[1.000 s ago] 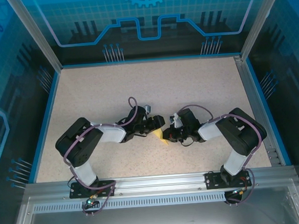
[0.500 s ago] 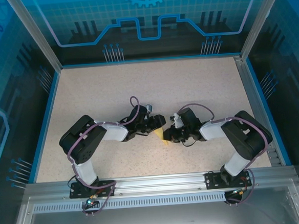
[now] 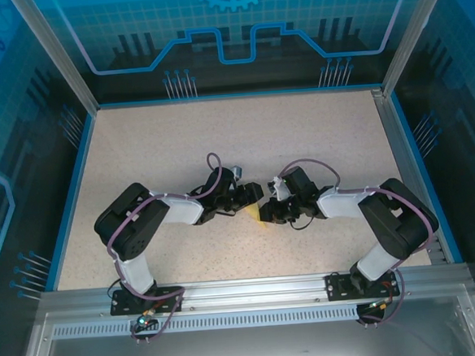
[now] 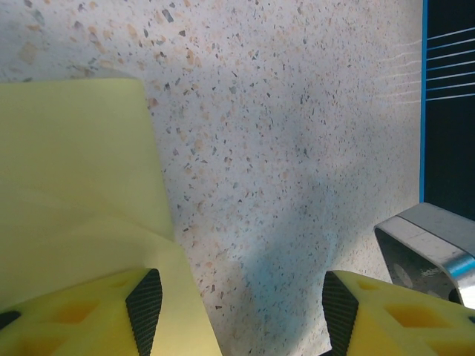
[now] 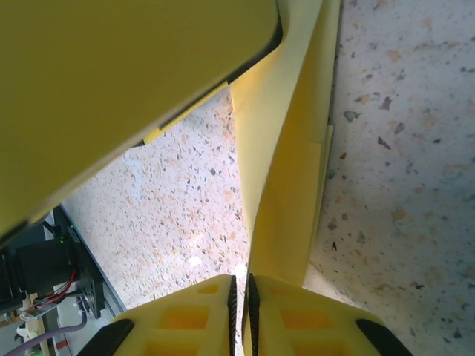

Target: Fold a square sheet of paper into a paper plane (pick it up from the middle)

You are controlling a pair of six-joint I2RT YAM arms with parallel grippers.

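Partly — left hand (image 4: 234,311) over paper (image 4: 74,163)

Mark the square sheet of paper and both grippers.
square sheet of paper (image 4: 74,163), left wrist view, its flat surface.
left gripper (image 4: 241,308), left wrist view, gap between fingertips.
right gripper (image 5: 241,297), right wrist view, where fingertips meet.

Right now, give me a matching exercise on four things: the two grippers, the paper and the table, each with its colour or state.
Things:
1. left gripper
2. right gripper
3. paper
4. table

Colour or state:
A. speckled beige
B. fingers wide apart
C. pale yellow, folded in layers
D. closed on the paper's edge

Pairs: 1-B, 2-D, 3-C, 4-A
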